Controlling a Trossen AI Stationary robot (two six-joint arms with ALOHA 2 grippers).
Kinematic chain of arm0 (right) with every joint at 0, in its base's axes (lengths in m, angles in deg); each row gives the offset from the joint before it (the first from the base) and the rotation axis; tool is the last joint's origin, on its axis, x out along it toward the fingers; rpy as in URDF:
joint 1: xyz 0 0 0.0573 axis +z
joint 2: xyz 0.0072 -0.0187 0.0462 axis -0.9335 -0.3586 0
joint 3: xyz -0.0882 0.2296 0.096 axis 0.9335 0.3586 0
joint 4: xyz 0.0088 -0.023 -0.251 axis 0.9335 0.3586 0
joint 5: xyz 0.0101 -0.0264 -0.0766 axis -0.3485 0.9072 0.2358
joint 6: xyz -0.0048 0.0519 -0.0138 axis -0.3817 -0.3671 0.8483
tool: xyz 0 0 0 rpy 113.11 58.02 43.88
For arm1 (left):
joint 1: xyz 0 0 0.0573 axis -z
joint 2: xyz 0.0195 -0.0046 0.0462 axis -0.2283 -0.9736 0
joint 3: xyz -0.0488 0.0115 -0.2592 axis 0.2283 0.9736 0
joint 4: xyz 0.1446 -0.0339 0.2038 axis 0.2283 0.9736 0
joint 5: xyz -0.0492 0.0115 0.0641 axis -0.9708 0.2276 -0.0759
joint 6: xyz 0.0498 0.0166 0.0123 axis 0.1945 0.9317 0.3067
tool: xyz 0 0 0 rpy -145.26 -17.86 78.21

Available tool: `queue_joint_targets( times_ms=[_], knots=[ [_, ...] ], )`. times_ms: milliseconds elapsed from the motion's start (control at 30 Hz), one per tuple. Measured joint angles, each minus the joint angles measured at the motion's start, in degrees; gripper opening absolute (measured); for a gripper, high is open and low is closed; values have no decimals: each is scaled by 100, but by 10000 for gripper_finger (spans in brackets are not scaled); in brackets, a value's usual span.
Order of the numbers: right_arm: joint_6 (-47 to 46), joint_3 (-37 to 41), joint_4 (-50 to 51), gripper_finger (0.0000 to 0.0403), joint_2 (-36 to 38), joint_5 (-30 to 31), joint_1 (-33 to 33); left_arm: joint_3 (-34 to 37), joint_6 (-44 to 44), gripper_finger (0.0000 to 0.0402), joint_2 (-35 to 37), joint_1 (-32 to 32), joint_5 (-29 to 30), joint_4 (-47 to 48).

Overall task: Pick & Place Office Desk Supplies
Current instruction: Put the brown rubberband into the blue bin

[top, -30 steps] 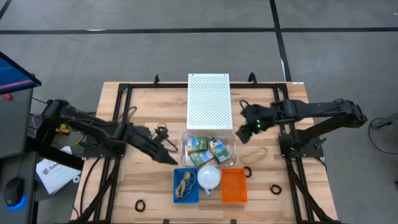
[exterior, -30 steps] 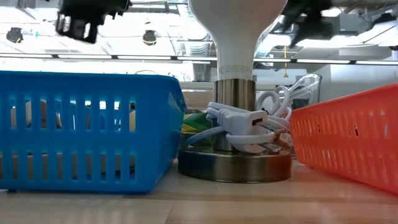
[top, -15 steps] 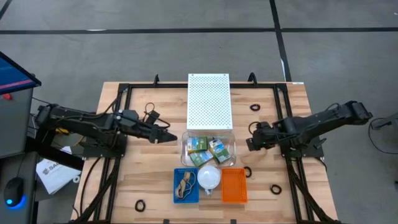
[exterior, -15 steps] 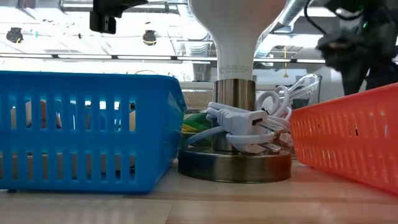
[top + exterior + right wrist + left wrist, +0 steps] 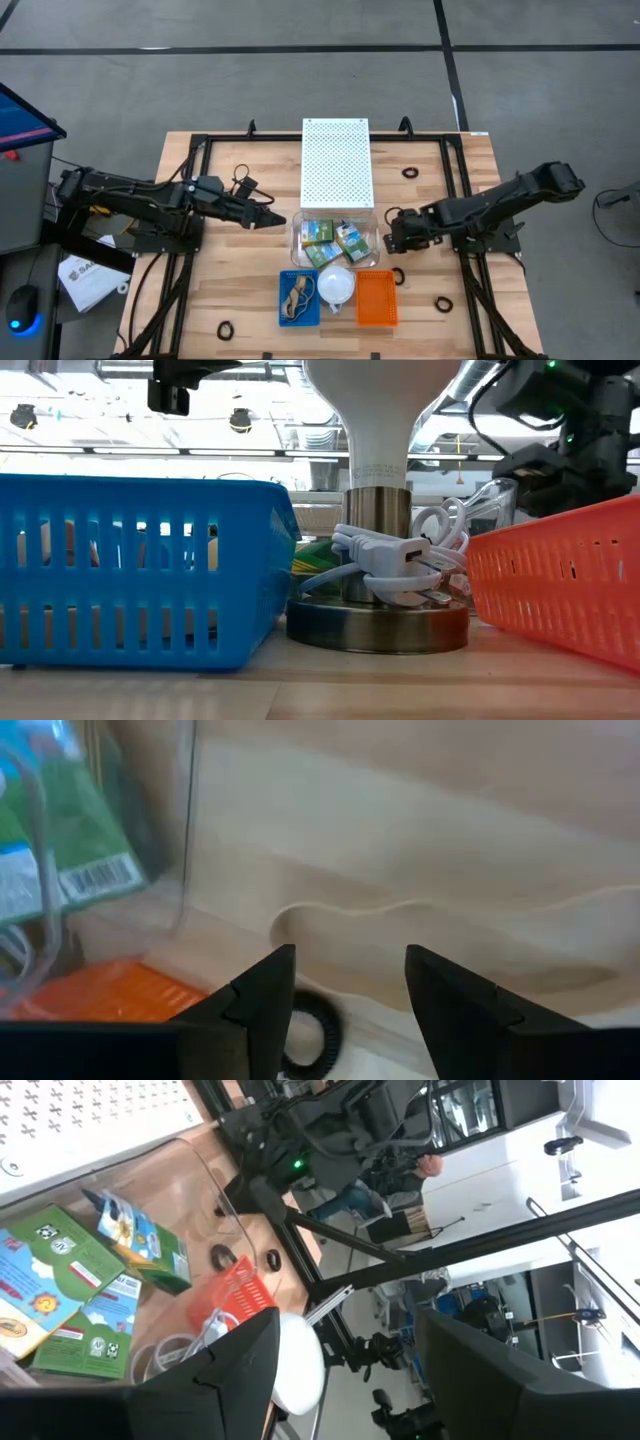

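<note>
Several yellow-and-green crayon boxes (image 5: pixel 335 240) lie in a clear container (image 5: pixel 372 262) at the table's middle. My left gripper (image 5: pixel 272 218) hovers open, nearly level, left of that container, with the boxes (image 5: pixel 60 1300) ahead of its fingers. My right gripper (image 5: pixel 392 238) points steeply down, open, just right of the container. Under it a thin tan rubber band (image 5: pixel 400 908) lies flat on the wood, apart from the fingers, with a black ring (image 5: pixel 315 1035) by one fingertip. More black rings (image 5: pixel 410 172) (image 5: pixel 443 303) (image 5: pixel 225 328) lie loose on the table.
A white perforated board (image 5: pixel 336 163) lies behind the container. In front stand a blue basket (image 5: pixel 298 297) holding rubber bands, a white lamp (image 5: pixel 335 285) with its coiled cord (image 5: pixel 390 560), and an orange basket (image 5: pixel 376 298). A black frame (image 5: pixel 200 145) borders the work area.
My left gripper has risen and drawn back toward the table's far edge, away from the blue basket, then held still. My right gripper has come down toward the rubber band, shifting toward the near edge and the container while rolling its wrist. Both stay open.
</note>
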Motion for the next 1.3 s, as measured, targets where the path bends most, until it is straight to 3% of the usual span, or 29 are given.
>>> queue_joint_targets(
  times_ms=[433,867,1100,1300],
  knots=[
    [-12,-22,-1090,187,-1008,-104,30,0,2,223,0,0,43,-11],
    [152,-18,-764,167,-1019,-57,-138,0,30,223,0,0,43,-15],
    [259,-12,-448,134,-1021,36,-136,0,46,223,0,0,43,-19],
    [324,-10,-267,71,-1019,199,-101,0,52,223,0,0,43,-21]
  ],
)
